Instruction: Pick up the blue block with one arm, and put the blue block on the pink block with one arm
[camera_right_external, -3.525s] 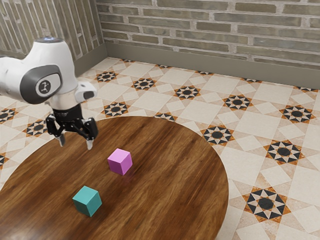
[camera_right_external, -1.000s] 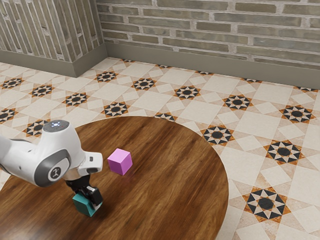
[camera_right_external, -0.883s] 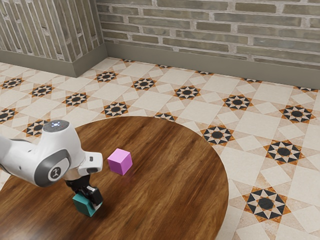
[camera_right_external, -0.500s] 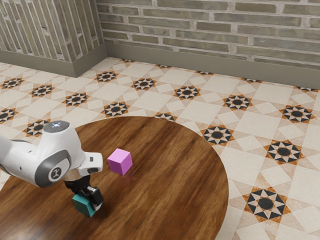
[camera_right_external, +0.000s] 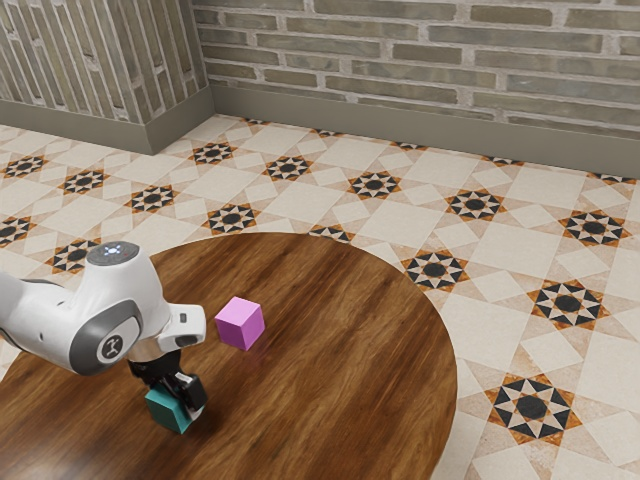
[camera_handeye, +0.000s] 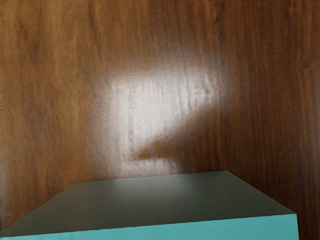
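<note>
Two blocks, one claw, one round tabletop. The blue block – teal in colour – sits on the wood near the tabletop's near edge, toward the exterior view's left. The pink block lies farther back and to the exterior view's right of it, apart from it, with bare wood between them. Neither block rests on the other.

The white arm bends low over the tabletop, and the claw is down on top of the blue block, its black tip covering the block's upper part. Whether it grips the block or merely straddles it, I cannot tell. From the wrist, the blue block shows its flat top just under the hand, with the tabletop beyond it.

3.5 s ago the claw hung high over the far left of the tabletop, spread wide and well apart from both blocks – since then the arm has come down onto the blue block. Over the last second hardly anything has shifted. Both blocks lie where they lay before.
</note>
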